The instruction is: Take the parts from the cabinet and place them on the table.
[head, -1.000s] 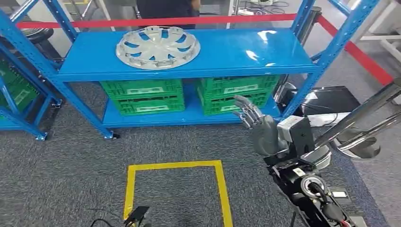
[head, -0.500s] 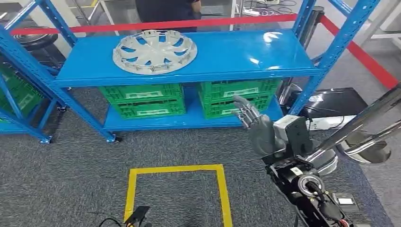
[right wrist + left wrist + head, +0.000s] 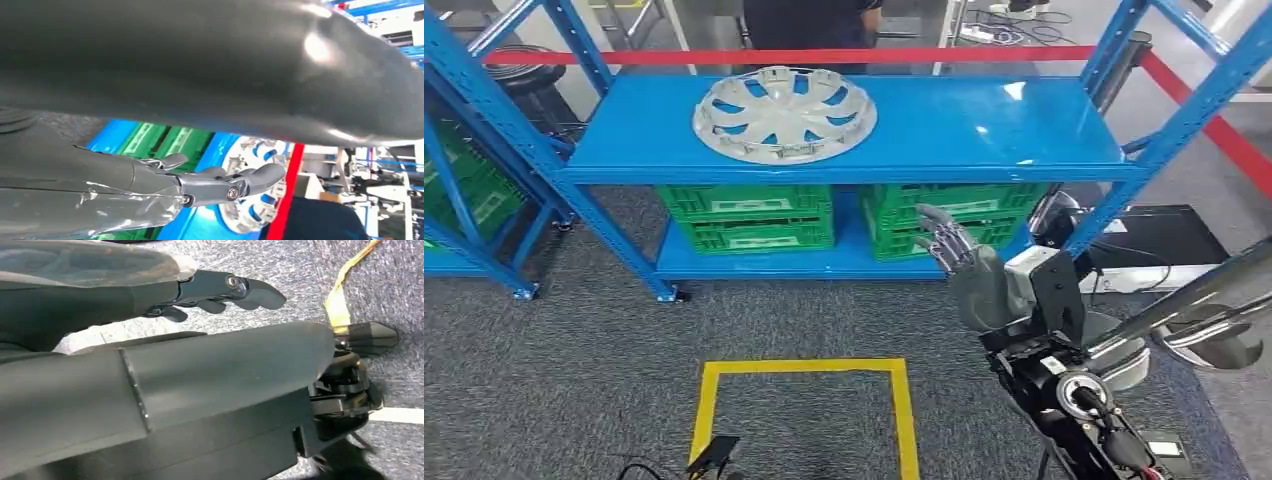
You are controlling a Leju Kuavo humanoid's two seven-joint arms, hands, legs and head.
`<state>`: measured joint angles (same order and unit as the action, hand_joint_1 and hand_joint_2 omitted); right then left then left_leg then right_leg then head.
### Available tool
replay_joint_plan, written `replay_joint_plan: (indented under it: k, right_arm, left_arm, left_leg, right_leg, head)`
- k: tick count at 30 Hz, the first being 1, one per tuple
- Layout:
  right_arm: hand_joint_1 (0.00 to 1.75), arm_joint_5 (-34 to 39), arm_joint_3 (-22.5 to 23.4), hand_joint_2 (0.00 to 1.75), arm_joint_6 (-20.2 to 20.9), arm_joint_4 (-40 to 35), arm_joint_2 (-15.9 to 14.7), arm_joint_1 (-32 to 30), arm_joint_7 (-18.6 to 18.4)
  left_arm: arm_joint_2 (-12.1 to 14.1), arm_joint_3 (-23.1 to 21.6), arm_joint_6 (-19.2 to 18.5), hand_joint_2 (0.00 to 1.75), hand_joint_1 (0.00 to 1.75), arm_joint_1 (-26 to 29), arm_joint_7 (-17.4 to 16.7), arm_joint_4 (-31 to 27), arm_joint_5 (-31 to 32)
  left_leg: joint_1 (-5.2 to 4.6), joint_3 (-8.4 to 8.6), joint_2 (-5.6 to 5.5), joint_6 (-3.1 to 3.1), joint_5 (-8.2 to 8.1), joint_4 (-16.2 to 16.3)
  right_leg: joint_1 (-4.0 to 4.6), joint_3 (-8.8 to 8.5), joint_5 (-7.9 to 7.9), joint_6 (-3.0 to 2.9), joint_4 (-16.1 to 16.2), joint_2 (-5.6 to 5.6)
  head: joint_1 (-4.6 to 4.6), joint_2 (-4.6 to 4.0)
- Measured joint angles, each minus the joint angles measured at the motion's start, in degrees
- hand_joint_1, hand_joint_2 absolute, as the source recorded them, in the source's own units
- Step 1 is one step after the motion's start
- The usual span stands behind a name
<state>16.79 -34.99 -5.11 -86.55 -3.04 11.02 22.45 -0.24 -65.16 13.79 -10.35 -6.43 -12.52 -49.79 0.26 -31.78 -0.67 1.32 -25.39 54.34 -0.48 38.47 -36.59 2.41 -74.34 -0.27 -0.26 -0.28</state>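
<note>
A silver hubcap (image 3: 784, 113) lies flat on the top shelf of the blue cabinet (image 3: 984, 125), left of its middle. My right hand (image 3: 969, 270) is raised in front of the cabinet's lower right part, fingers spread, holding nothing and well short of the hubcap. In the right wrist view the same hand (image 3: 200, 182) reaches toward the hubcap (image 3: 243, 150) with its fingers stretched out and nothing in them. My left hand (image 3: 220, 290) hangs over the grey carpet with its fingers extended and holds nothing.
Two stacks of green crates (image 3: 754, 215) (image 3: 944, 210) sit on the cabinet's lower shelf. A yellow taped square (image 3: 804, 367) marks the carpet in front. A red barrier tape (image 3: 924, 53) and a person (image 3: 809, 20) are behind the cabinet. Another blue rack (image 3: 464, 190) stands left, a black case (image 3: 1154, 235) right.
The whole picture has shifted, so the camera moved; the cabinet now sits a little lower and further right in view. My right hand keeps the same raised, spread pose.
</note>
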Motion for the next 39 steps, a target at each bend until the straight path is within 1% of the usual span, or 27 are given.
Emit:
replay_joint_plan:
  k: [1, 2, 3, 4, 5, 6, 9, 10, 11, 12, 15, 16, 17, 19, 20, 21, 24, 26, 27, 30, 31, 32, 33, 35, 36, 37, 39]
  right_arm:
    - [0.00, 0.0, 0.0, 0.00, 0.0, 0.0, 0.0, 0.0, 0.0]
    - [0.00, 0.0, 0.0, 0.00, 0.0, 0.0, 0.0, 0.0, 0.0]
    - [0.00, 0.0, 0.0, 0.00, 0.0, 0.0, 0.0, 0.0, 0.0]
    - [0.00, 0.0, 0.0, 0.00, 0.0, 0.0, 0.0, 0.0, 0.0]
    - [0.00, 0.0, 0.0, 0.00, 0.0, 0.0, 0.0, 0.0, 0.0]
    - [0.00, 0.0, -0.1, 0.00, 0.0, 0.1, 0.0, 0.0, 0.0]
    - [0.00, 0.0, -0.1, 0.00, 0.0, 0.0, 0.0, 0.0, 0.0]
    - [0.00, 0.0, -0.1, 0.00, 0.0, 0.0, 0.0, 0.1, 0.0]
    - [0.00, 0.0, -0.1, 0.00, 0.0, 0.0, 0.0, 0.1, 0.0]
    - [0.00, 0.0, 0.0, 0.00, 0.0, 0.0, 0.0, 0.1, 0.0]
    - [0.00, 0.0, -0.1, 0.00, 0.0, 0.0, 0.0, 0.0, -0.1]
    - [0.00, 0.0, -0.1, 0.00, 0.0, 0.0, 0.0, 0.0, -0.1]
    - [0.00, 0.0, -0.1, 0.00, 0.0, 0.0, 0.0, 0.0, -0.1]
    - [0.00, 0.0, -0.1, 0.00, 0.0, 0.0, 0.0, 0.0, -0.1]
    - [0.00, 0.0, -0.1, 0.00, 0.0, 0.0, 0.0, 0.0, -0.1]
    - [0.00, -0.1, 0.0, 0.00, 0.0, 0.0, 0.0, 0.0, -0.1]
    - [0.00, -0.3, -0.1, 0.00, 0.0, 0.0, 0.0, 0.1, -0.2]
    - [0.00, -0.3, -0.1, 0.00, 0.0, -0.1, 0.0, 0.1, -0.2]
    - [0.00, -0.4, -0.1, 0.00, 0.0, -0.1, 0.0, 0.2, -0.1]
    - [0.00, -0.6, -0.2, 0.00, -0.1, 0.0, 0.0, 0.0, -0.2]
    - [0.00, -0.6, -0.2, 0.00, -0.1, 0.0, 0.0, -0.1, -0.2]
    - [0.00, -0.6, -0.2, 0.00, -0.1, 0.0, 0.0, -0.2, -0.2]
    - [0.00, -0.6, -0.2, 0.00, -0.1, 0.0, 0.0, -0.2, -0.2]
    - [0.00, -0.6, -0.2, 0.00, -0.2, 0.0, 0.0, -0.1, -0.2]
    - [0.00, -0.6, -0.2, 0.00, -0.2, 0.1, 0.0, -0.2, -0.2]
    - [0.00, -0.6, -0.2, 0.00, -0.2, 0.1, 0.0, -0.1, -0.2]
    - [0.00, -0.6, -0.3, 0.00, -0.2, 0.1, 0.0, -0.2, -0.2]
  left_arm:
    - [0.0, 0.0, 0.0, 0.00, 0.00, 0.1, 0.0, 0.0, 0.0]
    - [0.0, 0.0, 0.0, 0.00, 0.00, 0.1, 0.0, 0.0, 0.0]
    - [0.0, 0.0, 0.0, 0.00, 0.00, 0.1, 0.0, 0.0, 0.0]
    - [0.0, 0.0, 0.0, 0.00, 0.00, 0.1, 0.0, 0.0, 0.0]
    - [-0.1, 0.0, 0.0, 0.00, 0.00, 0.1, 0.0, 0.0, 0.0]
    - [-0.1, 0.0, 0.0, 0.00, 0.00, 0.0, 0.0, 0.0, 0.0]
    - [-0.1, 0.0, 0.0, 0.00, 0.00, 0.0, 0.0, 0.0, 0.0]
    - [0.0, 0.0, 0.0, 0.00, 0.00, 0.0, 0.0, 0.0, 0.0]
    - [0.0, 0.0, 0.0, 0.00, 0.00, 0.0, 0.0, 0.0, 0.0]
    - [0.0, 0.0, 0.0, 0.00, 0.00, -0.1, 0.0, 0.0, 0.0]
    - [0.0, 0.0, 0.0, 0.00, 0.00, -0.1, 0.0, 0.0, 0.0]
    - [0.0, 0.0, 0.0, 0.00, 0.00, 0.0, 0.0, 0.0, 0.0]
    - [0.0, 0.0, 0.0, 0.00, 0.00, 0.1, 0.0, 0.0, 0.0]
    - [0.1, 0.0, 0.0, 0.00, 0.00, 0.1, 0.0, 0.0, 0.0]
    - [0.2, 0.0, 0.0, 0.00, 0.00, 0.1, 0.0, 0.0, 0.0]
    - [0.1, 0.0, 0.0, 0.00, 0.00, 0.0, 0.0, 0.0, 0.0]
    - [0.1, 0.0, 0.0, 0.00, 0.00, -0.1, 0.0, 0.0, 0.0]
    - [0.0, 0.0, 0.0, 0.00, 0.00, -0.1, 0.0, 0.0, 0.0]
    - [0.0, 0.0, 0.0, 0.00, 0.00, -0.1, 0.0, 0.0, 0.0]
    - [0.0, 0.0, 0.0, 0.00, 0.00, -0.2, 0.0, 0.0, 0.0]
    - [0.0, 0.0, 0.0, 0.00, 0.00, -0.1, 0.0, 0.0, 0.0]
    - [0.0, 0.0, 0.0, 0.00, 0.00, 0.0, 0.0, 0.0, 0.0]
    - [0.0, 0.0, 0.0, 0.00, 0.00, 0.0, 0.0, 0.0, 0.0]
    - [0.0, 0.0, 0.0, 0.00, 0.00, 0.0, 0.0, 0.0, 0.0]
    - [0.0, 0.0, 0.0, 0.00, 0.00, 0.0, 0.0, 0.0, 0.0]
    - [0.0, 0.0, 0.0, 0.00, 0.00, -0.2, 0.0, 0.0, 0.0]
    - [0.0, 0.0, 0.0, 0.00, 0.00, -0.2, 0.0, 0.0, 0.0]
  left_leg:
    - [0.00, 0.44, -0.26, -0.03, -0.30, 0.0]
    - [0.00, 1.02, -0.62, -0.11, -0.66, 0.0]
    - [0.00, 1.63, -0.92, -0.20, -1.03, 0.0]
    - [0.00, 2.47, -1.21, -0.38, -1.49, 0.0]
    - [0.03, 2.85, -1.38, -0.53, -1.87, -0.1]
    - [-0.27, 2.88, -1.63, -0.85, -2.08, 0.0]
    - [0.10, 2.84, -1.86, -1.58, -2.14, -0.5]
    - [-0.21, 2.96, -1.77, -2.08, -2.51, -0.4]
    - [0.00, 2.70, -0.87, -2.34, -3.03, 0.9]
    - [-0.01, 0.91, -0.22, -2.51, -4.71, 4.3]
    - [0.18, -7.49, 0.06, -3.04, -9.43, 18.3]
    - [0.19, -8.91, 0.08, -3.10, -8.91, 19.6]
    - [0.21, -8.79, 0.13, -3.05, -6.81, 17.8]
    - [0.27, -4.97, 0.43, -2.79, -0.29, 7.9]
    - [0.27, -2.66, 1.12, -2.60, 2.54, 2.4]
    - [-0.27, -1.77, 1.83, -2.40, 1.51, 0.9]
    - [-0.43, -1.82, 1.02, -1.45, 1.13, 0.6]
    - [0.06, -1.20, 0.68, -0.90, 1.15, 0.0]
    - [0.07, -0.93, 0.45, -0.61, 0.96, -0.1]
    - [0.02, -0.38, 0.01, -0.01, 0.38, -0.1]
    - [0.02, -0.10, -0.28, -0.03, 0.13, 0.0]
    - [0.02, 0.31, -0.61, -0.09, -0.14, 0.0]
    - [0.03, 0.88, -0.93, -0.18, -0.48, 0.0]
    - [0.03, 2.14, -1.55, -0.44, -1.21, 0.0]
    - [0.09, 2.30, -1.73, -0.65, -1.48, -0.2]
    - [-0.17, 2.16, -2.04, -0.92, -1.62, 0.1]
    - [0.08, 1.95, -2.17, -1.46, -1.57, -0.3]
  right_leg:
    - [-0.02, 0.79, 1.23, -0.08, -0.1, 0.01]
    - [-0.03, -0.01, 4.02, -0.22, 2.8, 0.03]
    - [-0.02, -1.76, 7.22, -0.42, 7.3, 0.12]
    - [-0.02, -4.41, 11.20, -0.75, 13.9, 0.46]
    - [-0.01, -5.74, 12.75, -1.03, 18.0, 1.22]
    - [0.29, -6.49, 12.04, -1.09, 18.6, 1.67]
    - [0.53, -6.51, 11.39, -1.81, 19.0, 1.52]
    - [-0.03, -7.07, 11.53, -2.11, 19.8, 1.39]
    - [-0.12, -7.60, 11.59, -2.33, 20.2, 1.28]
    - [-0.14, -7.87, 11.39, -2.76, 20.3, 0.99]
    - [-0.05, -8.39, 10.70, -3.23, 20.3, 0.19]
    - [-0.05, -8.64, 10.47, -3.20, 20.3, 0.06]
    - [-0.06, -9.05, 10.14, -3.14, 20.3, -0.03]
    - [-0.08, -10.14, 9.36, -2.86, 20.3, -0.26]
    - [-0.07, -10.69, 8.91, -2.64, 20.3, -0.41]
    - [0.45, -10.75, 8.53, -2.18, 20.2, -0.50]
    - [0.33, -10.96, 8.05, -1.49, 20.4, -0.83]
    - [0.11, -11.31, 7.37, -0.75, 20.2, -0.81]
    - [0.09, -10.49, 6.10, -0.48, 17.9, -0.40]
    - [-0.03, -2.44, 0.38, -0.07, 3.0, -0.12]
    - [-0.04, -0.52, 0.36, -0.03, 0.4, -0.07]
    - [-0.06, -0.14, 1.89, -0.08, 1.0, -0.04]
    - [-0.08, -1.18, 4.83, -0.22, 4.4, 0.01]
    - [-0.08, -5.26, 11.68, -0.65, 15.1, 0.53]
    - [-0.09, -6.51, 11.99, -0.85, 17.8, 1.77]
    - [0.07, -6.89, 11.75, -0.85, 19.2, 1.91]
    - [0.40, -6.82, 11.22, -1.40, 19.2, 1.75]
  head:
    - [0.09, 0.00]
    - [0.17, 0.00]
    - [0.22, 0.00]
    - [0.31, 0.00]
    - [0.39, 0.00]
    - [0.33, 0.00]
    - [0.44, 0.00]
    - [0.35, 0.00]
    - [0.33, 0.00]
    - [-0.20, 0.00]
    - [-0.74, 0.00]
    - [-0.96, 0.00]
    - [-1.07, 0.00]
    - [-1.55, 0.00]
    - [-1.77, 0.00]
    - [-1.83, 0.00]
    - [-1.16, 0.00]
    - [-1.38, 0.00]
    - [-0.88, 0.00]
    - [-0.09, 0.00]
    - [0.07, 0.00]
    - [0.18, 0.00]
    - [0.24, 0.00]
    - [0.44, 0.00]
    - [0.42, 0.00]
    - [0.37, 0.00]
    - [0.42, 0.00]
